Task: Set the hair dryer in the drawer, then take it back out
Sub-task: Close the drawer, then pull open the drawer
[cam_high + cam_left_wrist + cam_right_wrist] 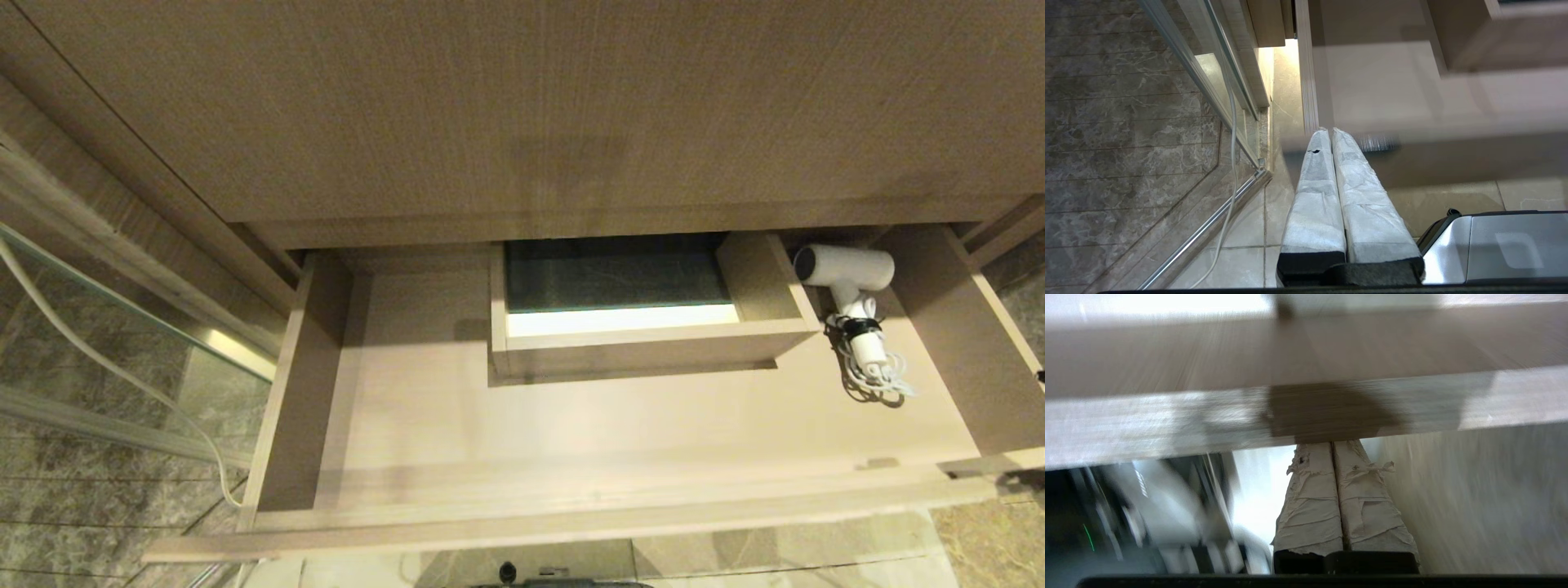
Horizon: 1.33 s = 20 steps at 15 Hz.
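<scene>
The drawer [571,425] stands pulled out, wide, shallow and light beige. The white hair dryer [845,269] lies in its far right corner, grey barrel end to the left, its strapped coiled cord [878,376] trailing toward the front. Neither arm shows in the head view. My left gripper [1329,130] is shut and empty, low beside the drawer's left front corner [1412,94]. My right gripper [1333,444] is shut with nothing in it, its tips just beneath a blurred beige wood board [1167,420]; the hair dryer does not show in that view.
A boxed cut-out [645,339] takes up the drawer's middle rear, left of the dryer. A taller wood panel [522,106] rises above. A glass door with metal frame [122,327] and a white cable [106,359] stand to the left, over marble tiles. My base [1494,245] is below.
</scene>
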Motion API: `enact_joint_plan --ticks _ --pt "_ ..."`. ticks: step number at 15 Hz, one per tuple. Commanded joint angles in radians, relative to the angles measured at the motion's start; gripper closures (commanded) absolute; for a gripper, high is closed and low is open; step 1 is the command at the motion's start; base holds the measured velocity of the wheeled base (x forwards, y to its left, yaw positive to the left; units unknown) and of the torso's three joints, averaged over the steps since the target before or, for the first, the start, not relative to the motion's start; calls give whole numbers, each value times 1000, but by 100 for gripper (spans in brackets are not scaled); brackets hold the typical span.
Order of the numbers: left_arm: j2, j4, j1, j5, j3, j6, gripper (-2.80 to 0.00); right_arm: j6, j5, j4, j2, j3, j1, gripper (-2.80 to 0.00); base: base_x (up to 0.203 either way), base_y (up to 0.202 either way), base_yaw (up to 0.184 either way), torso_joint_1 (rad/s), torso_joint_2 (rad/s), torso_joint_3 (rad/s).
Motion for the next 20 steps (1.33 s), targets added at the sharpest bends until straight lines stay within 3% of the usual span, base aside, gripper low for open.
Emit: enact_joint_plan --ticks 1,4,6,10,16,20 --pt "2 0 0 -1 0 -1 0 103 7 -172 63 -40 67 0 0 0 0 0 0 0" --pt "1 0 0 0 0 -1 0 214 9 -287 176 -183 131 0 0 0 0 0 0 0" --pt "1 0 0 1 -1 -1 0 205 10 -244 153 -198 134 0 0 0 0 0 0 0" --pt "0 0 0 1 0 -1 0 163 5 -97 2 -101 128 0 0 0 0 0 0 0" --pt "1 0 0 1 -1 -1 0 121 9 -51 -245 13 158 0 0 0 0 0 0 0" --pt "0 0 0 -1 -1 -1 0 138 8 -10 -535 130 198 0 0 0 0 0 0 0"
